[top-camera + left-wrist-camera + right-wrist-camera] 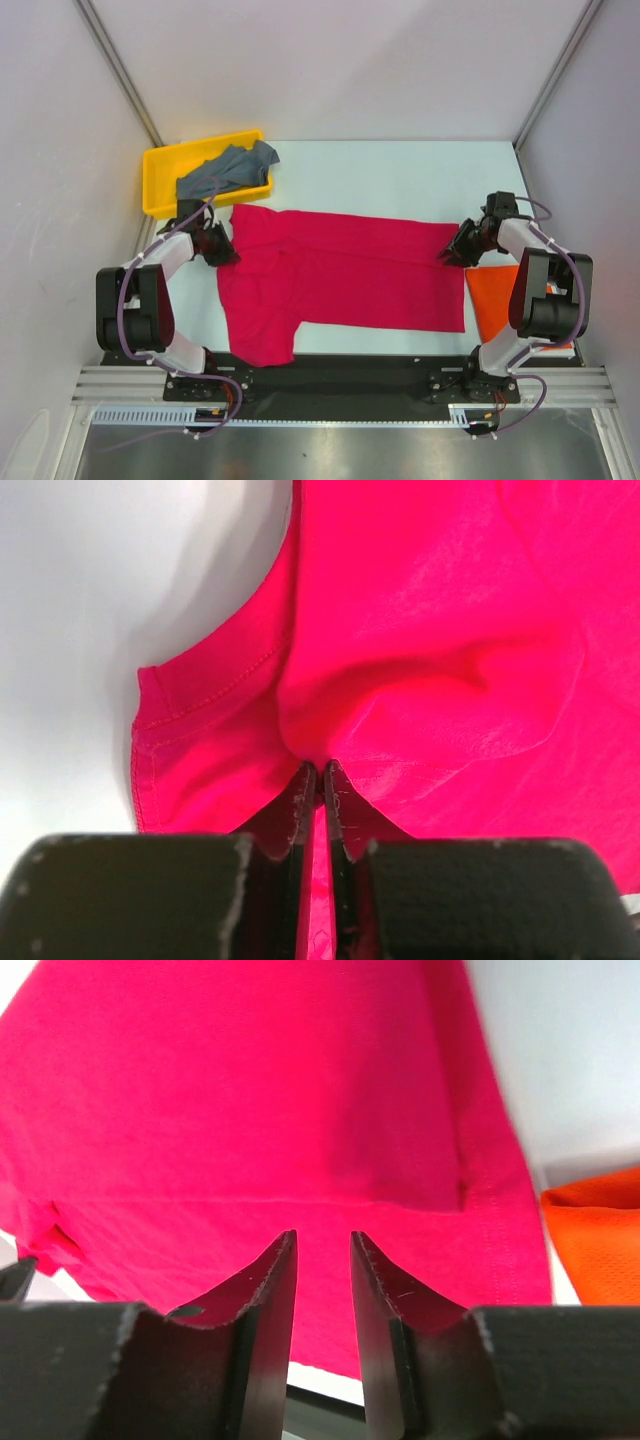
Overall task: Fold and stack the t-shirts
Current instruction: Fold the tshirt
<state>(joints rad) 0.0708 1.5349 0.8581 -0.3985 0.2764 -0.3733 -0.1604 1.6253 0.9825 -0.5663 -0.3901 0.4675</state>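
Note:
The crimson-pink t-shirt (340,275) lies spread across the table, its far part folded over along its length. My left gripper (215,243) is at the shirt's far left edge, by a sleeve. In the left wrist view it (320,768) is shut on a pinched ridge of the crimson cloth (450,630). My right gripper (455,252) is at the folded-over part's near edge, by the shirt's right edge. In the right wrist view it (323,1235) is open, with a narrow gap, above the crimson cloth (250,1090). The orange-red t-shirt (495,300) lies folded at the right. The grey-blue t-shirt (225,172) lies crumpled in the tray.
The yellow plastic tray (160,165) stands at the far left corner, just behind my left gripper. The orange-red shirt also shows at the right edge of the right wrist view (600,1240). White walls enclose the table on three sides.

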